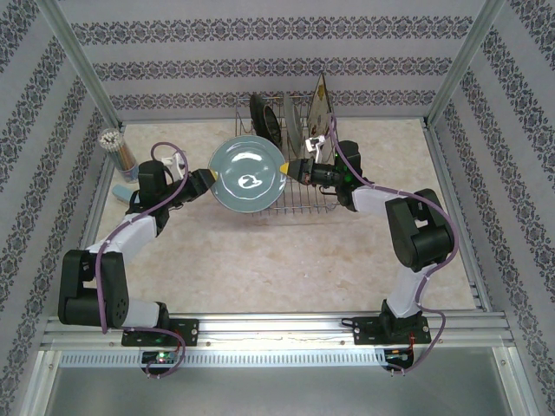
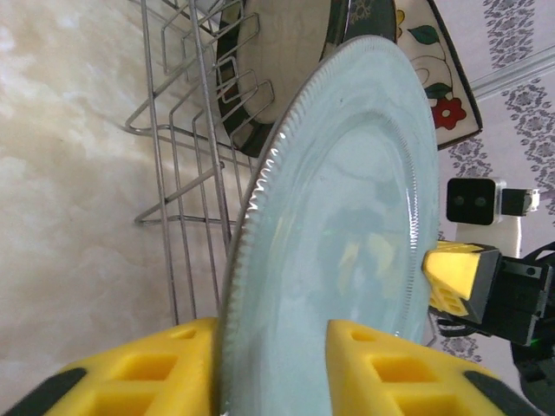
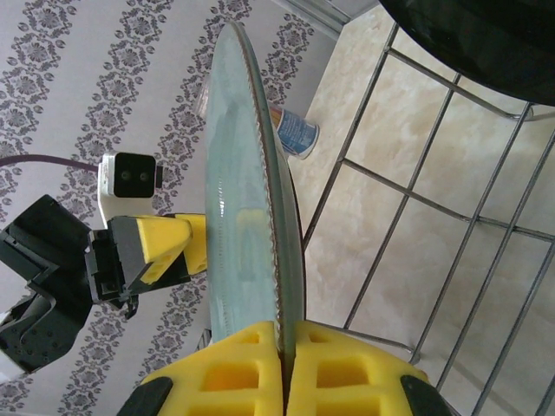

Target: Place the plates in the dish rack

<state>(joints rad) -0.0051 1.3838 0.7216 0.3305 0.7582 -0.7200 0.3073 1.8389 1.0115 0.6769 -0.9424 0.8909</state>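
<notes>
Nearest to me, the right gripper (image 3: pixel 284 338) has its yellow fingers pressed together on the rim of the light-blue plate (image 3: pixel 238 217), clamping it tight. On the opposite rim, the left gripper (image 2: pixel 270 347) straddles the same plate with its fingers set wider than the rim is thick. One finger lies against the edge and the other stands off the face, so I read that grip as loosened.

From the top camera I see the plate held between the two arms. It is off the table (image 1: pixel 260 260), face tipped up, at the front left corner of the dish rack (image 1: pixel 299 201). I cannot tell whether its lower edge touches the wire.

Further in, four plates stand upright among the tines:
- a dark plate and the brown-rimmed plate (image 2: pixel 277 61) are on the left
- a grey plate (image 1: pixel 292 130) stands edge-on beside them
- the square floral plate (image 2: pixel 442 87), with its red flower and green leaves, leans at the rack's right

Off to the left, well apart from the rack, a white-and-blue labelled can (image 3: pixel 290 130) stands on the table. Its print is too small for me to read. It is a cup of thin sticks (image 1: pixel 111 143) and stands near the back corner. I find no legible brand or writing anywhere. Patterned wallpaper (image 1: pixel 260 65) closes the back.
</notes>
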